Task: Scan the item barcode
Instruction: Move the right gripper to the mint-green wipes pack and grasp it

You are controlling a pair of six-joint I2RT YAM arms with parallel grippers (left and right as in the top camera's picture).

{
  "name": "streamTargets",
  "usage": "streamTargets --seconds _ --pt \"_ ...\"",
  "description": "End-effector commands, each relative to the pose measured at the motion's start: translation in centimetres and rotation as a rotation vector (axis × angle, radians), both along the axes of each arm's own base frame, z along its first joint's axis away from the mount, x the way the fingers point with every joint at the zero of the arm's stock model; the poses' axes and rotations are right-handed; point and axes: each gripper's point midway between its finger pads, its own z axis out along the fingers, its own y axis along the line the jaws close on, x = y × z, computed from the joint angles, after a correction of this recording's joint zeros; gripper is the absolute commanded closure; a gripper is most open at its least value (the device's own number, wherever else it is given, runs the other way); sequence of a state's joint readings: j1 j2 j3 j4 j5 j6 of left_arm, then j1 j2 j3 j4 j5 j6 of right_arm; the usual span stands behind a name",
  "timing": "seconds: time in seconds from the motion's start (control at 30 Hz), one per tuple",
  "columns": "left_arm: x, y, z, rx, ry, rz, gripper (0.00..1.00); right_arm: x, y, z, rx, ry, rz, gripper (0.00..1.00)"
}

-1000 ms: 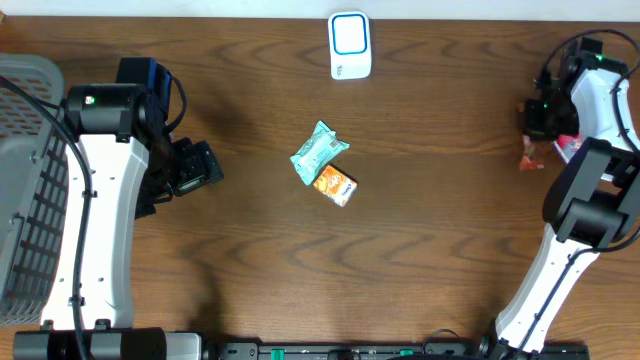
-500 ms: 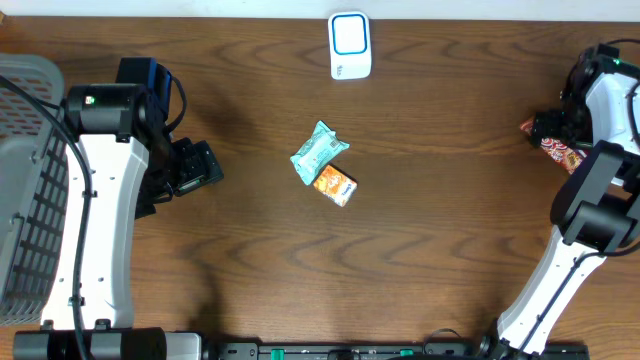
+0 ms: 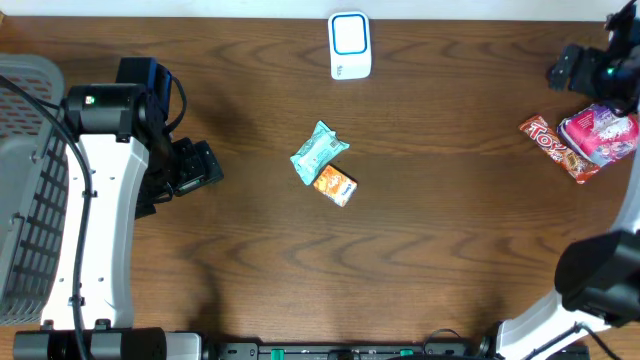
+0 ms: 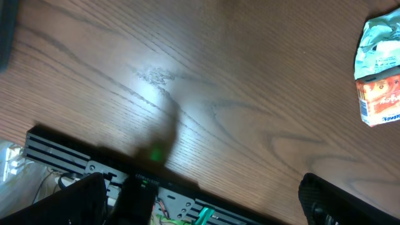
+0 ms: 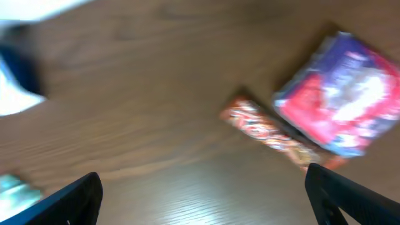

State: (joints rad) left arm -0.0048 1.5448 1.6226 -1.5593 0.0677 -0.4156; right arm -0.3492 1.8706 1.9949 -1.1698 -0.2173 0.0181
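Note:
A white scanner (image 3: 350, 45) with a blue ring stands at the table's far edge. In the middle lie a teal packet (image 3: 319, 151) and an orange carton (image 3: 335, 185), touching; the left wrist view has the teal packet (image 4: 380, 40) and orange carton (image 4: 381, 100) at its right edge. A red candy bar (image 3: 556, 147) and a pink-purple packet (image 3: 600, 133) lie at the far right. My right gripper (image 3: 565, 72) hovers open just behind them, holding nothing (image 5: 203, 203); the candy bar (image 5: 269, 134) and packet (image 5: 340, 94) show blurred. My left gripper (image 3: 195, 168) stands open and empty (image 4: 206, 206), left of the middle items.
A grey basket (image 3: 25, 190) sits at the table's left edge. A black rail (image 3: 350, 350) runs along the front edge, also seen in the left wrist view as the rail (image 4: 69, 153).
My right gripper has opened and swung back toward the far right corner. The red candy bar and pink-purple packet now lie uncovered on the table. The left arm has not moved.

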Motion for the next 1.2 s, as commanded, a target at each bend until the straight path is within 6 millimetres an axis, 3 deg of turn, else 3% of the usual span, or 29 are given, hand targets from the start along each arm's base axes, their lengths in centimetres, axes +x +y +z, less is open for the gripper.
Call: streamTargets --seconds 0.0,0.2,0.43,0.73,1.17 --pt "-0.1 0.3 -0.1 0.016 0.009 0.006 0.02 -0.1 4.9 1.0 0.239 -0.035 0.123 0.01" --pt "-0.1 0.3 -0.1 0.016 0.009 0.006 0.02 -1.7 8.3 -0.7 0.309 0.083 0.173 0.01" --pt "-0.1 0.3 -0.1 0.016 0.009 0.006 0.02 -1.5 13.2 -2.4 0.32 0.16 0.281 0.01" --pt "-0.1 0.3 -0.1 0.016 0.009 0.006 0.02 -0.3 21.7 -5.6 0.286 0.211 0.476 0.01" --pt "-0.1 0.3 -0.1 0.016 0.009 0.006 0.02 1.3 33.6 -10.9 0.329 0.239 0.568 0.01"
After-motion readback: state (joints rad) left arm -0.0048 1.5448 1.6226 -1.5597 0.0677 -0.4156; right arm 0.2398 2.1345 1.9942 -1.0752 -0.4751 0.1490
